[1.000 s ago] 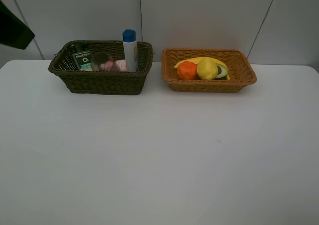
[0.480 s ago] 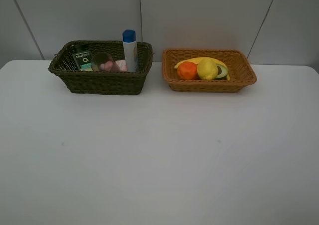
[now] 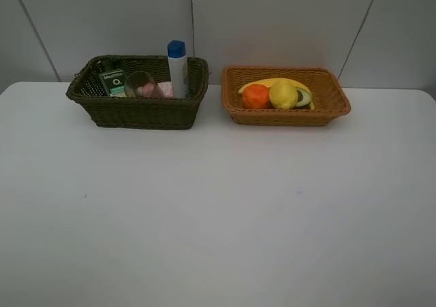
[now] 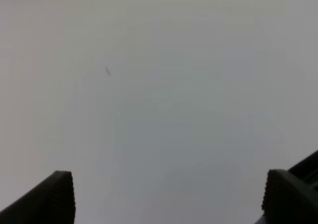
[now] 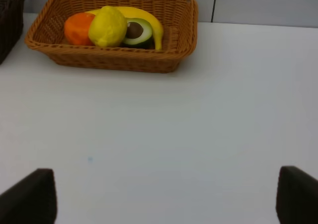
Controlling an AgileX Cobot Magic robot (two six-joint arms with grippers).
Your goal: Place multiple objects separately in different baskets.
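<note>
Seen from the high camera: two rectangular woven wicker baskets side by side at the far edge of a plain white counter (image 3: pixel 218 218), near each other but not touching, against a pale grey panelled wall (image 3: pixel 272 21).

In the deeper dark brown-olive basket (image 3: pixel 139 111) on the left: a tall white blue-capped bottle (image 3: pixel 178 69) upright near its right end; a translucent pinkish tumbler (image 3: pixel 140 84) lying on its side with the mouth toward the camera; a dark green pump bottle (image 3: pixel 112 81) with a white label leaning at the left; a small pink bottle (image 3: pixel 164 89), mostly hidden, between tumbler and tall bottle.

In the shallower orange-tan basket (image 3: pixel 286 116) on the right: a round orange (image 3: pixel 256 96), a yellow lemon (image 3: pixel 283 94) touching it, a halved avocado (image 3: pixel 303 97) cut face up with the brown pit showing, and a yellow banana (image 3: pixel 274 83) curved behind all three.

Neither arm visible from above. In the left wrist view, the left pincer (image 4: pixel 169 199) wide open, dark fingertips (image 4: pixel 59 194) far apart, nothing between them, over bare counter. In the right wrist view, the right pincer (image 5: pixel 166 196) likewise spread open and empty, fingertips (image 5: pixel 35 196) at the frame's corners, well short of the orange-tan basket.
</note>
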